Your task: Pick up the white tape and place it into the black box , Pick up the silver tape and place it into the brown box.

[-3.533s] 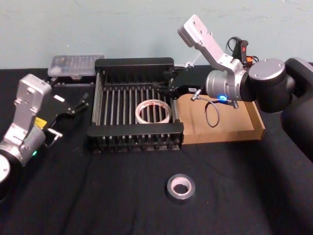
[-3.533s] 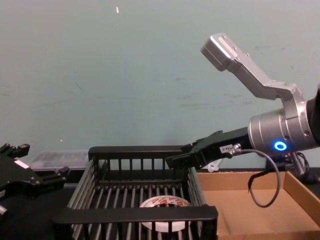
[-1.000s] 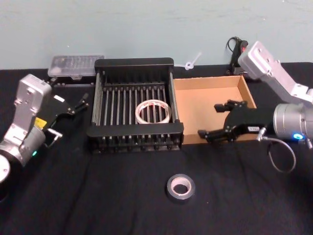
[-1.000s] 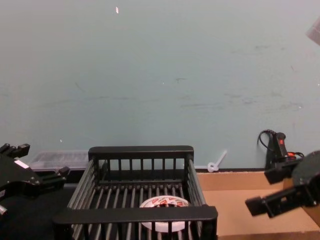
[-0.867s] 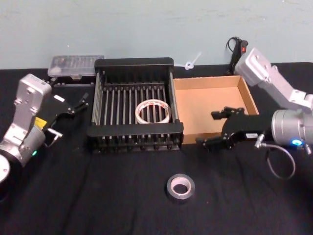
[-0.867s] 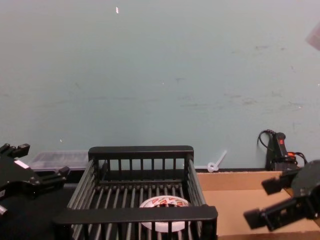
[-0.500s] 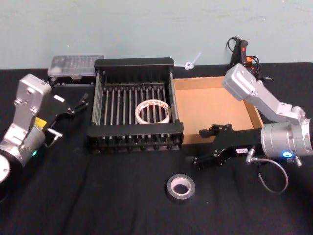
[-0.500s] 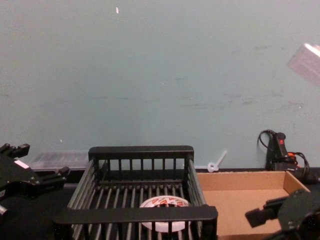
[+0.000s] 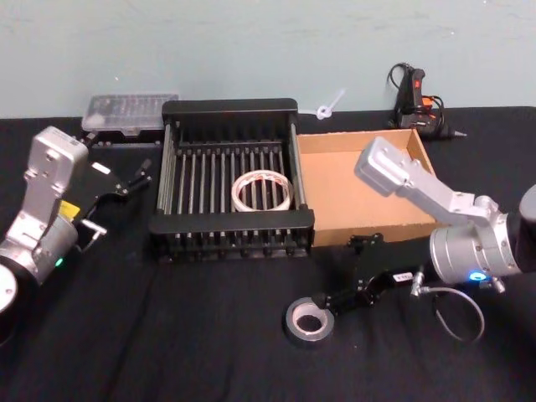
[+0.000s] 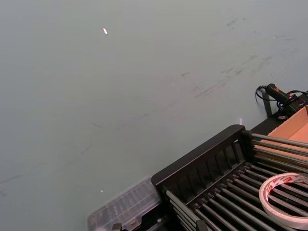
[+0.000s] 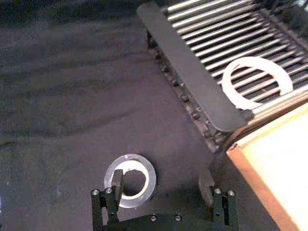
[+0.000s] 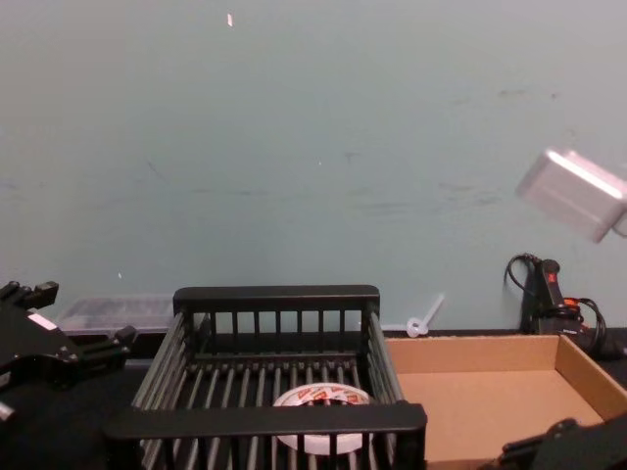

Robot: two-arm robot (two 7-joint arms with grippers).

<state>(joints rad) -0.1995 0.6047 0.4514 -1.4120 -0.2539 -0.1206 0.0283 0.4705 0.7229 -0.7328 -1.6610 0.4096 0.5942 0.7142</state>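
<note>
I see the table [image 9: 167, 335] covered in a matt black cloth, softly creased in the right wrist view. The black box [image 9: 230, 110] looks like hard plastic, its thick rims smooth with a dull sheen and its ribbed floor catching light along each bar. The brown box [image 9: 419, 151] is plain matt cardboard with raw cut edges. The silver tape [image 9: 308, 322] has a slightly glossy grey face and a pale papery core. The white tape [image 9: 262, 192] reads as smooth and faintly shiny. The right gripper [image 9: 347, 272] is matt black with small bright screw heads, on a brushed metal arm. The left gripper [image 9: 138, 172] is likewise matt black.
</note>
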